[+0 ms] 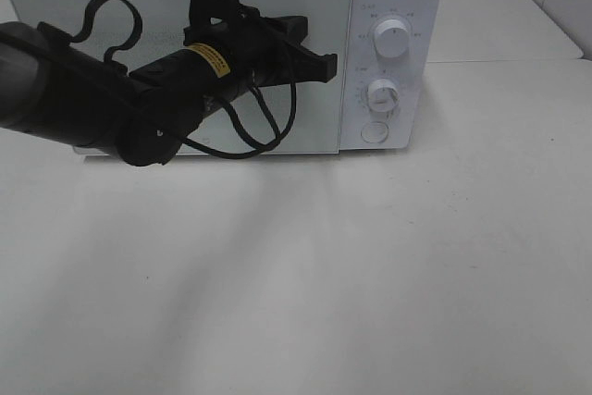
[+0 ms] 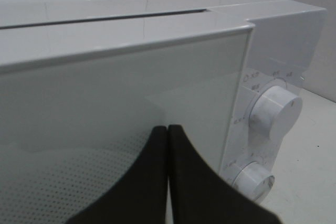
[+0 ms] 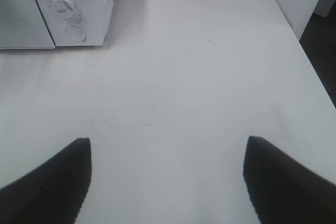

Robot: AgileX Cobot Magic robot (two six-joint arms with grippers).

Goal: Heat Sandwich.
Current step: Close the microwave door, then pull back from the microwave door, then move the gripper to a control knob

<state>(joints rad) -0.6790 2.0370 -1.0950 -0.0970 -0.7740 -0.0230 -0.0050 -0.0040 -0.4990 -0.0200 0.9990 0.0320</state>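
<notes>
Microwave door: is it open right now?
No, in the exterior high view the microwave door sits closed, flush with the control panel beside it, and no gap shows into the cavity.

White microwave (image 1: 416, 2), grey door (image 2: 105, 93) finely dotted, black left pincer (image 2: 167, 127), off-white table (image 1: 370, 275).

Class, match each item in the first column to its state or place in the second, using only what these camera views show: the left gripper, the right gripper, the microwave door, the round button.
Column one:
1. left gripper
2. right gripper
3. microwave door
4. round button

Column two:
A. white panel, closed
B. jaws wide apart, over the table
C. jaws pressed together, in front of the microwave
D. below the two dials

Pairs: 1-C, 2-B, 3-A, 4-D.
</notes>
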